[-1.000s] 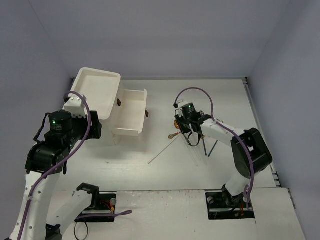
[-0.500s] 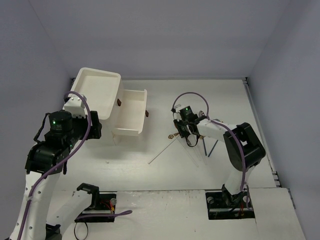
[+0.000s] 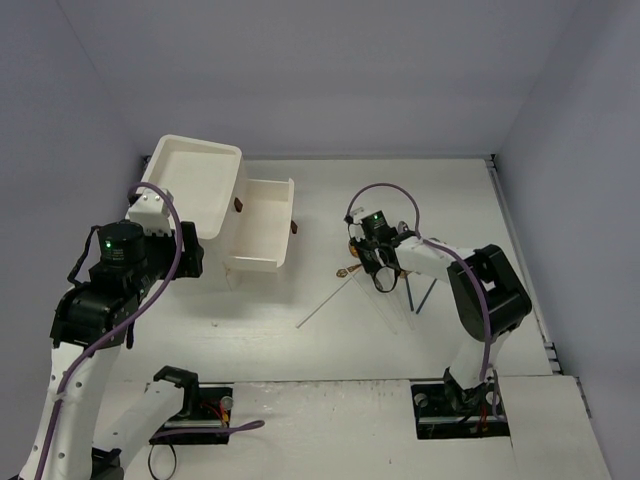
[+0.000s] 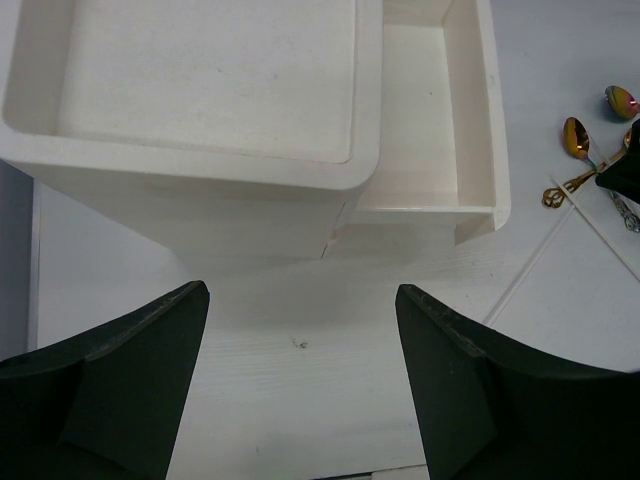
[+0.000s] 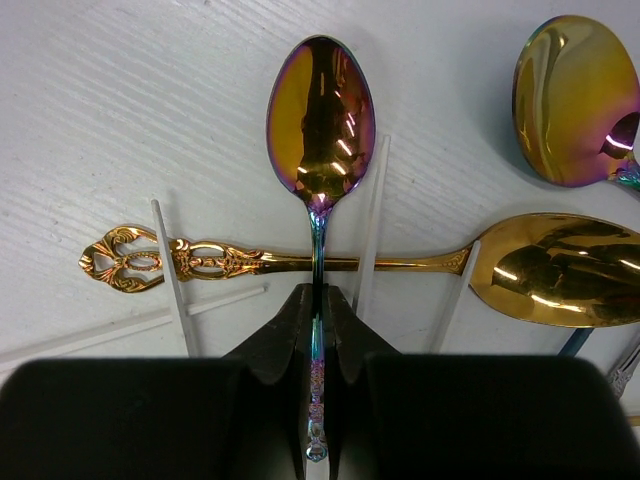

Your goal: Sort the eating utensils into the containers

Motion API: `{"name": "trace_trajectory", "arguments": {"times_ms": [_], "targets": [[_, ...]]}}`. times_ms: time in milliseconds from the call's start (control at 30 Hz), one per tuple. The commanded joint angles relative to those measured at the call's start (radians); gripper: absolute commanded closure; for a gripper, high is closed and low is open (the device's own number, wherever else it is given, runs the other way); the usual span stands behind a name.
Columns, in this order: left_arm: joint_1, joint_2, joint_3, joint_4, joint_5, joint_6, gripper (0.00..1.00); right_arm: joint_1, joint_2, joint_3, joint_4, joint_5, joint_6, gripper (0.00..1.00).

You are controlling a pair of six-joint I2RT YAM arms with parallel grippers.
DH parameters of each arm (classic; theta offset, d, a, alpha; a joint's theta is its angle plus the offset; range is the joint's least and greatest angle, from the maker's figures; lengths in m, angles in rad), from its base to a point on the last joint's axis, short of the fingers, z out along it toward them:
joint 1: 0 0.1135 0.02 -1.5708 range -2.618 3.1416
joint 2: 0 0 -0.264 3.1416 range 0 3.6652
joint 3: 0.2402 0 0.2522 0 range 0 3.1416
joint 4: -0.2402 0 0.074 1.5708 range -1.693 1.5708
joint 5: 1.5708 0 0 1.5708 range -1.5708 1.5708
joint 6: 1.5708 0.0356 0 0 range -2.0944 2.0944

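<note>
White table, nothing sorted yet — drawer at ten o'clock shows empty, utensils heaped at three; right jaws pinched shut on rainbow spoon by its handle, left jaws wide, holding nothing.

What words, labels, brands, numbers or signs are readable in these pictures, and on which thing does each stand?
None is readable in any view.
The white cabinet, its open drawer, the iridescent spoon and the gold spoon carry no text; its handle shows only ornament, no letters.
</note>
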Motion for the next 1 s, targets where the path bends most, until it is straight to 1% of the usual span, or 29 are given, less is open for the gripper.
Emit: {"name": "trace_trajectory", "arguments": {"times_ms": [0, 33, 133, 167, 267, 400, 433, 500, 567, 667, 733, 867, 900, 967], "targets": [[-0.007, 0.02, 0.026, 0.048, -0.005, 0.009, 0.27, -0.006, -0.133, 0.074, -0.021, 0.043, 0.027, 1.0], [-0.007, 0.022, 0.03, 0.048, -0.005, 0.009, 0.28, -0.006, -0.159, 0.091, -0.021, 0.046, 0.04, 1.0], [-0.007, 0.032, 0.044, 0.05, -0.004, 0.008, 0.27, -0.003, -0.241, 0.179, -0.021, 0.063, 0.184, 1.0], [-0.008, 0.035, 0.051, 0.05, -0.004, 0.007, 0.27, 0.011, -0.259, 0.202, -0.021, 0.064, 0.256, 1.0], [-0.01, 0.045, 0.063, 0.051, -0.004, 0.003, 0.27, 0.061, -0.264, 0.286, 0.003, 0.072, 0.378, 1.0], [-0.011, 0.056, 0.071, 0.05, -0.002, -0.005, 0.27, 0.165, -0.218, 0.358, 0.069, 0.107, 0.603, 1.0], [-0.011, 0.056, 0.071, 0.05, -0.002, -0.008, 0.27, 0.186, -0.198, 0.375, 0.081, 0.115, 0.622, 1.0], [-0.011, 0.06, 0.074, 0.05, -0.002, -0.009, 0.27, 0.24, -0.13, 0.427, 0.153, 0.138, 0.742, 1.0], [-0.011, 0.059, 0.074, 0.05, -0.002, -0.011, 0.27, 0.284, -0.091, 0.494, 0.176, 0.163, 0.786, 1.0], [-0.013, 0.059, 0.074, 0.049, -0.002, -0.011, 0.27, 0.337, 0.021, 0.597, 0.188, 0.206, 0.815, 1.0], [-0.013, 0.059, 0.074, 0.048, -0.002, -0.009, 0.27, 0.355, 0.064, 0.627, 0.189, 0.259, 0.839, 0.98], [-0.017, 0.055, 0.073, 0.047, -0.002, -0.007, 0.27, 0.361, 0.118, 0.638, 0.19, 0.312, 0.888, 0.83], [-0.018, 0.054, 0.072, 0.047, -0.002, -0.006, 0.27, 0.36, 0.121, 0.636, 0.189, 0.322, 0.887, 0.78], [-0.022, 0.055, 0.072, 0.047, -0.002, -0.009, 0.27, 0.359, 0.104, 0.622, 0.188, 0.353, 0.861, 0.65]]}}
